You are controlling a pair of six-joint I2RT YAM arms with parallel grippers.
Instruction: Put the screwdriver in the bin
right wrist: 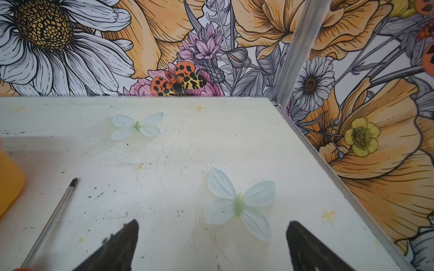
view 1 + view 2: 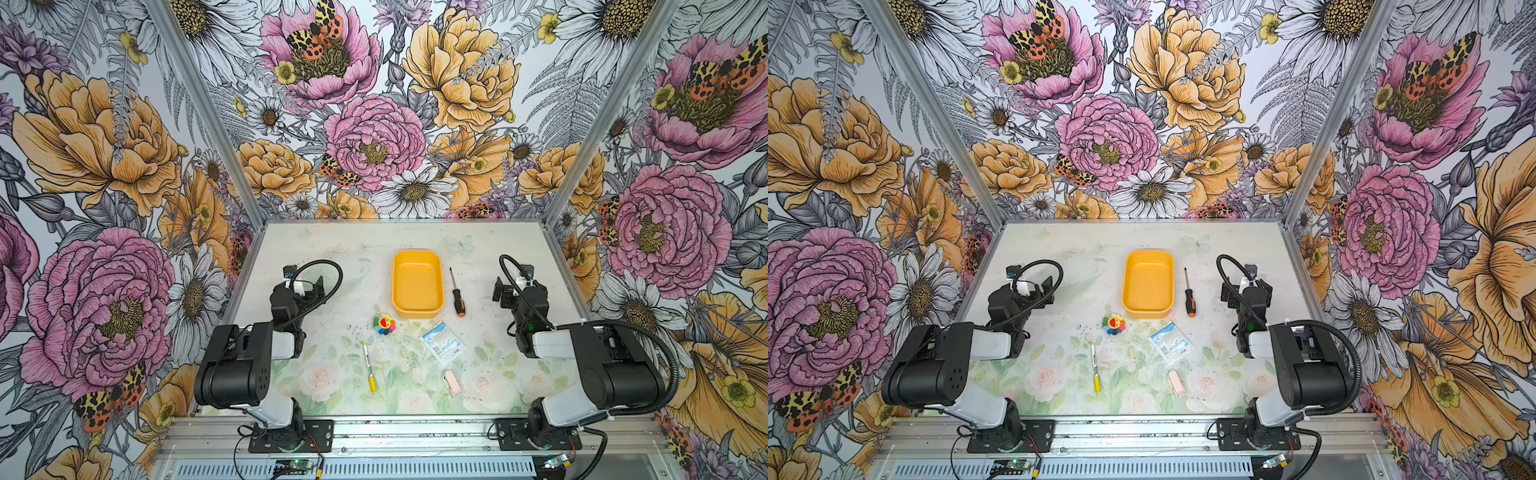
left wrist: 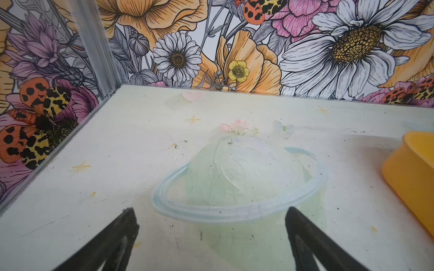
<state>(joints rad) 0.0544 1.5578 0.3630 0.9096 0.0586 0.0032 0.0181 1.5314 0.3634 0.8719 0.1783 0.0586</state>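
Four bystanders lie nearest the robot on the pale floral worktop [image 2: 332,257]: a slim white pen with a yellow cap [image 2: 368,368] and a small pale pink block [image 2: 452,383], then a white-and-blue printed sachet [image 2: 441,343] and a rainbow-petalled flower toy [image 2: 384,324]. None belongs to the job.

Beyond them, the small screwdriver with a chunky black, orange-tipped handle and thin dark shaft [image 2: 457,294] lies flat on the worktop. Its handle is toward the robot and its tip points away. It sits just beside the right long wall of the shallow yellow-orange plastic bin with rounded corners [image 2: 417,283], not touching it.

The right hand [image 1: 212,225] hovers released and empty, fingers spread wide, to the screwdriver's right. The left hand [image 3: 211,215] is likewise released and empty, left of the bin.

The pick-up has not begun, and the right hand looks best placed for it. I would bring it over the chunky handle with the fingers crosswise to the tool, since the thin shaft would likely roll or slip. Then lift clear of the low wall and let go low, lengthwise. The bin holds nothing.
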